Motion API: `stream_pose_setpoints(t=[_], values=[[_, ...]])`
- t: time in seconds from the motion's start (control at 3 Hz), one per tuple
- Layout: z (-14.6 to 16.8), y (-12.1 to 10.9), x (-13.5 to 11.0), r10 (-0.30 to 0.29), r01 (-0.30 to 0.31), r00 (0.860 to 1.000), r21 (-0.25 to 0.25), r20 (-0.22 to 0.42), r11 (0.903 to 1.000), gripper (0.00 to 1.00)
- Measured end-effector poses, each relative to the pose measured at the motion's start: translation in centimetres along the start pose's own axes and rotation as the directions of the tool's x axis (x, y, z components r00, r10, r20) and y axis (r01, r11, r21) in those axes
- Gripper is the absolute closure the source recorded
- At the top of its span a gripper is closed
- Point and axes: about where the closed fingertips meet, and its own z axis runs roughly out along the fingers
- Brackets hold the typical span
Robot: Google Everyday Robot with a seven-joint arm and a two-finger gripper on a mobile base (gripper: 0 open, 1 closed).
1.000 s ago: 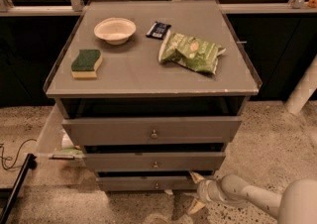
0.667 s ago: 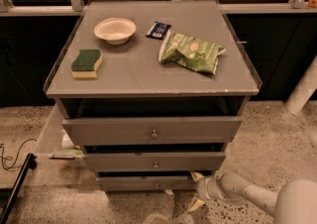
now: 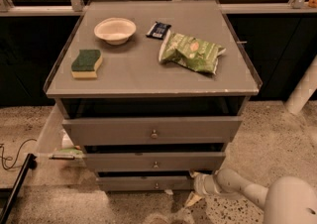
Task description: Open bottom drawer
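The gripper (image 3: 194,187) is sitting low in the lower right of the frame, at the right end of the bottom drawer (image 3: 133,183). Its fingers are spread, one higher and one lower, pinching nothing. Compared with a second ago it is edging only slightly to the left. The bottom drawer is staying where it was, lower centre under the middle drawer (image 3: 124,161), with a dark gap above its front. On the worktop (image 3: 143,74), the bowl (image 3: 115,29), sponge (image 3: 87,63), green bag (image 3: 190,52) and dark packet (image 3: 158,29) are lying unchanged.
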Motion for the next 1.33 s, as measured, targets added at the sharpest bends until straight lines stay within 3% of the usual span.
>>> stream_pose_setpoints(t=[0.67, 1.33], values=[[1.6, -0.1, 2.1, 0.033, -0.033, 0.999, -0.023, 0.007, 0.9992, 0.00], [1.4, -0.6, 1.3, 0.024, -0.023, 1.000, -0.025, 0.009, 0.9994, 0.42]])
